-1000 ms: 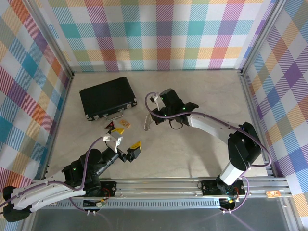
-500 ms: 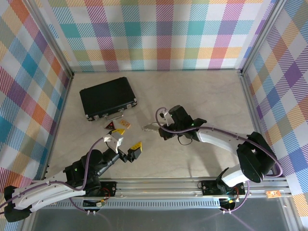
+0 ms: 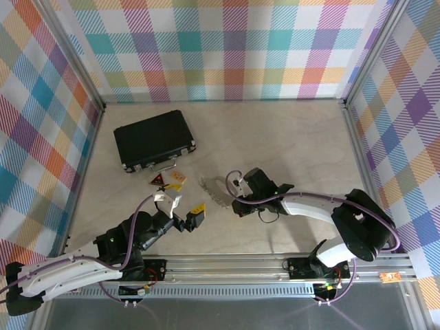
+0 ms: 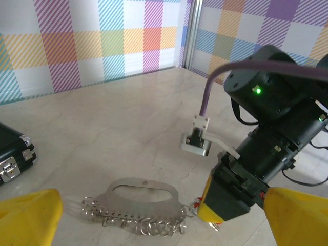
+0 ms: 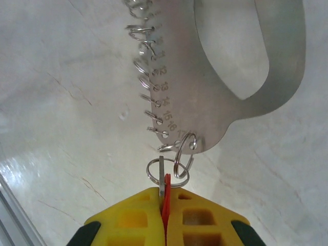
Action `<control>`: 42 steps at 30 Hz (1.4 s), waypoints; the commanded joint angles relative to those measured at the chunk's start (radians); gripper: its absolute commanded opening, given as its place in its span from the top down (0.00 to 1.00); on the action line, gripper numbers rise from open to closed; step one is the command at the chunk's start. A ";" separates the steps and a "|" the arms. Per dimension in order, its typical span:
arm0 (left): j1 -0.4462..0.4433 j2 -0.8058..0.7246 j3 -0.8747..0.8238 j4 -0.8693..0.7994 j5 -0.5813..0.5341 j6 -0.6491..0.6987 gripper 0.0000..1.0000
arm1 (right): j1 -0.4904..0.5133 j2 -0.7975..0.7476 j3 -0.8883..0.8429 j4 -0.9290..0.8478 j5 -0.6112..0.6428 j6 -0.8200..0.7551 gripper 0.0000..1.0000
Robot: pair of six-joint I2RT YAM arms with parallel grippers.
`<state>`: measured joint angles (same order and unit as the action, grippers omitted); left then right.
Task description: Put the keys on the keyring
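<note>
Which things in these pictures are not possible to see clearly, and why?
The key: right wrist view, pinched in the shut right hand; only a red sliver and thin metal edge show.
Numbers on the keyring: right wrist view, upper ones blurred.
The black case: left wrist view, cut by the left edge.
The dark triangular tag: top view, markings too small to read.
</note>
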<state>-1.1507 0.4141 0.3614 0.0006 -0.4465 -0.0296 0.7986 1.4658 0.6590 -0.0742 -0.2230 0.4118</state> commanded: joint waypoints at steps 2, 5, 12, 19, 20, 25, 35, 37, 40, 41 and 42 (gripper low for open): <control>-0.001 0.003 0.032 -0.002 -0.023 0.030 0.00 | 0.029 -0.023 -0.025 0.051 -0.024 0.045 1.00; -0.001 0.015 0.032 0.023 -0.013 0.034 0.00 | 0.051 -0.040 -0.050 0.052 -0.008 0.066 1.00; -0.001 0.093 0.087 0.013 0.019 0.040 0.00 | 0.081 -0.070 -0.100 0.037 0.004 0.093 1.00; -0.001 0.106 0.079 0.034 0.019 0.037 0.00 | 0.084 -0.113 -0.148 0.036 0.039 0.108 0.99; -0.001 0.107 0.075 0.039 0.018 0.035 0.00 | 0.084 -0.114 -0.153 0.042 0.042 0.112 0.99; -0.001 0.102 0.063 0.047 0.029 0.026 0.00 | 0.086 -0.101 -0.167 0.059 0.045 0.120 0.98; -0.001 0.100 0.047 0.061 0.017 0.027 0.00 | 0.088 -0.104 -0.202 0.065 0.060 0.128 0.96; -0.001 0.105 0.053 0.057 0.020 0.029 0.00 | 0.089 -0.105 -0.207 0.070 0.060 0.133 0.95; -0.001 0.112 0.060 0.058 0.023 0.031 0.00 | 0.088 -0.108 -0.215 0.070 0.061 0.140 0.94; -0.001 0.114 0.060 0.059 0.026 0.034 0.00 | 0.088 -0.112 -0.220 0.070 0.062 0.142 0.94; -0.002 0.117 0.062 0.059 0.029 0.035 0.00 | 0.089 -0.118 -0.223 0.066 0.064 0.146 0.93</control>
<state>-1.1507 0.5243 0.4194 0.0143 -0.4278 -0.0067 0.8814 1.3617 0.4625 0.0063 -0.1764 0.5430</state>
